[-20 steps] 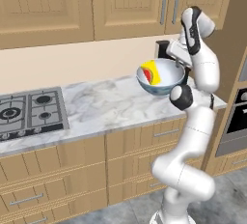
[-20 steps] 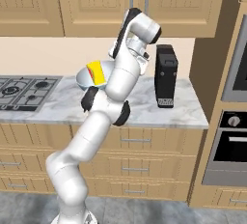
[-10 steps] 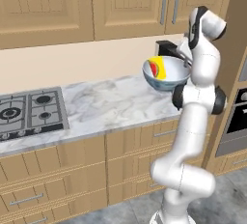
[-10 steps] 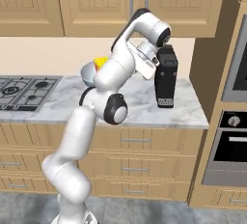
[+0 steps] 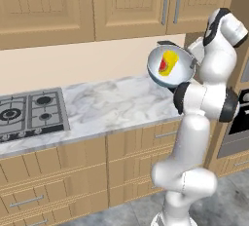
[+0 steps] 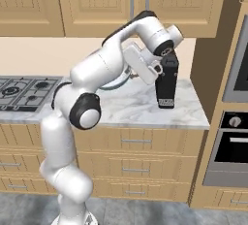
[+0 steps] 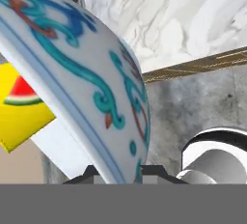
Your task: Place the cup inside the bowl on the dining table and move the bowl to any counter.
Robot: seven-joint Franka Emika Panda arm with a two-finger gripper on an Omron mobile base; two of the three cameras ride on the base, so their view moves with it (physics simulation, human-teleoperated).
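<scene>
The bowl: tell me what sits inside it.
The bowl, held tilted above the counter, holds the yellow cup with a red patch. The cup's bottom and the bowl's floor beneath are hidden.

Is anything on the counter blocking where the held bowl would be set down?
Nothing visible does. The bowl, cup inside, hangs tilted above bare marble counter; the hob sits far left, the coffee machine to the right.
</scene>
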